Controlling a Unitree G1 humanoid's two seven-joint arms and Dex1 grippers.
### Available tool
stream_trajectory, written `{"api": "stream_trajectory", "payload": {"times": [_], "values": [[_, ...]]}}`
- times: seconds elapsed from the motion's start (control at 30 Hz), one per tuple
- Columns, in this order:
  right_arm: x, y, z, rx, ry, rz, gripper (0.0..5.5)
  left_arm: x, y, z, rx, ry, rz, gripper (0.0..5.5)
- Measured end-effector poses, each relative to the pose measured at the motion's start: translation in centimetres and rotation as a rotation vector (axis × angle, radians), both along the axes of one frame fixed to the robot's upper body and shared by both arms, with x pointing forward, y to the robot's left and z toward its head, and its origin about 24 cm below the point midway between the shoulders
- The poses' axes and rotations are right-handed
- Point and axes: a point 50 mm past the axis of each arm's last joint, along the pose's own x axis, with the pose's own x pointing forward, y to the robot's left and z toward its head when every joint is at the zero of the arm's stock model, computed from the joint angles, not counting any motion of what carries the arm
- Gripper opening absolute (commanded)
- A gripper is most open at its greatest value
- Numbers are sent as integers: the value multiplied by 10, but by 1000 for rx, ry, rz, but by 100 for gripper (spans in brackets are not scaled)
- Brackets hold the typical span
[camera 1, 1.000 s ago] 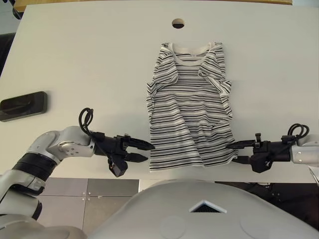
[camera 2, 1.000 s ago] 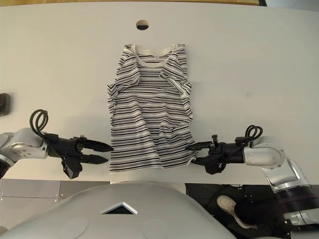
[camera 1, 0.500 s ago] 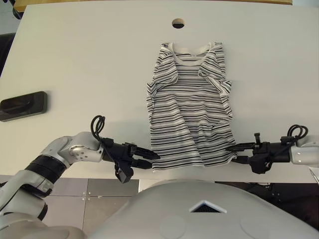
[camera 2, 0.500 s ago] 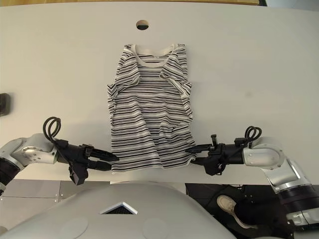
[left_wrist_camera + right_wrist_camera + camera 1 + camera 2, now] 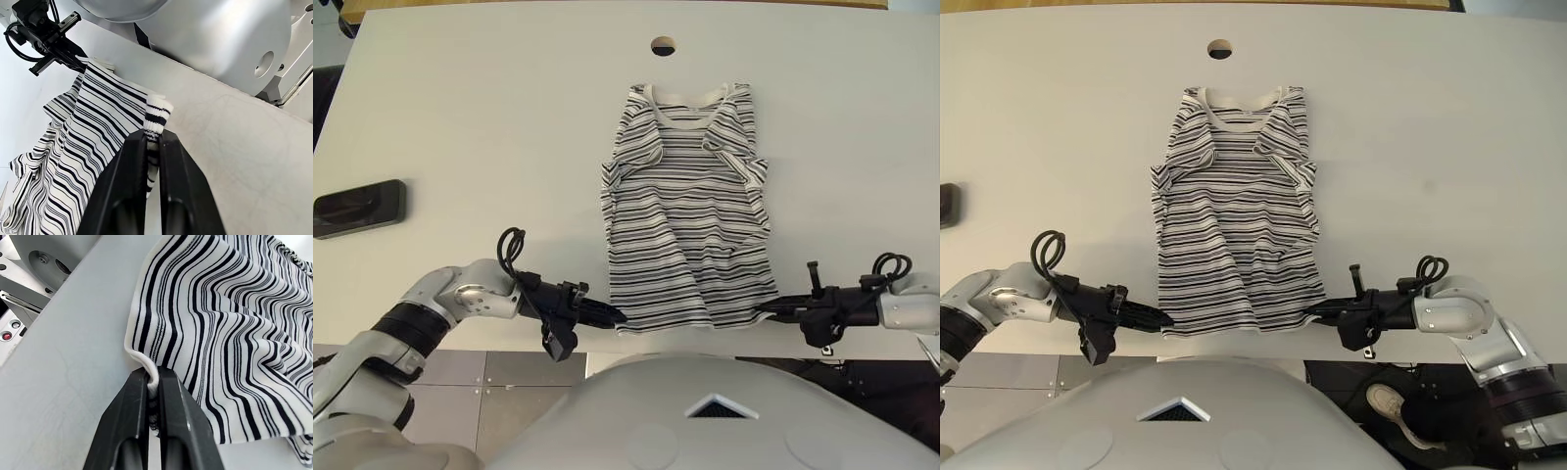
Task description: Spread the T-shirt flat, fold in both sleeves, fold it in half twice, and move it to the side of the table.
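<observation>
1. T-shirt [image 5: 690,206]: striped, lying on the white table [image 5: 489,117] with the collar toward the far edge and the hem at the near edge. You can see both sleeves turned in over the chest. The lower body is wrinkled.
2. Your left gripper [image 5: 612,315] is at the hem's left corner. In the left wrist view its two fingers [image 5: 122,186] are closed tight on a pinch of the hem, and a bit of cloth stands up between them.
3. Your right gripper [image 5: 766,309] is at the hem's right corner. In the right wrist view its fingers [image 5: 122,426] are pressed together on a fold of the hem edge.
4. Both held corners sit low, close to the table's near edge.
5. Other items: a round hole [image 5: 663,45] in the table lies just beyond the collar. A flat black object [image 5: 357,208] lies well apart from the shirt, near the table's left edge.
</observation>
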Motion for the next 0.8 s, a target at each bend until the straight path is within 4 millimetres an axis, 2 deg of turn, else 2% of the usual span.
{"api": "stream_trajectory", "payload": {"times": [0.13, 0.2, 0.27, 0.4, 0.47, 0.53, 0.63, 0.8], "values": [[-3, -2, 1, 4, 68, -33, 10, 2, 0, 0, 7, 23, 18, 11], [-4, -3, 5, 42, 157, -104, 10, 9, -1, 3, 30, 85, 100, 11], [0, -6, 18, 127, 243, -193, 10, 16, 0, 6, 86, 212, 203, 11], [8, -15, 46, 272, 375, -299, 10, 25, 2, 35, 120, 529, 292, 11], [8, -18, 64, 330, 455, -304, 10, 20, 7, 52, 166, 746, 279, 11], [6, -16, 88, 373, 518, -264, 10, 12, 12, 79, 206, 957, 226, 11], [-3, -17, 92, 362, 569, -255, 10, 3, 13, 93, 191, 1062, 186, 11], [-15, -21, 93, 362, 636, -240, 10, 2, 19, 106, 136, 1108, 169, 11]]}}
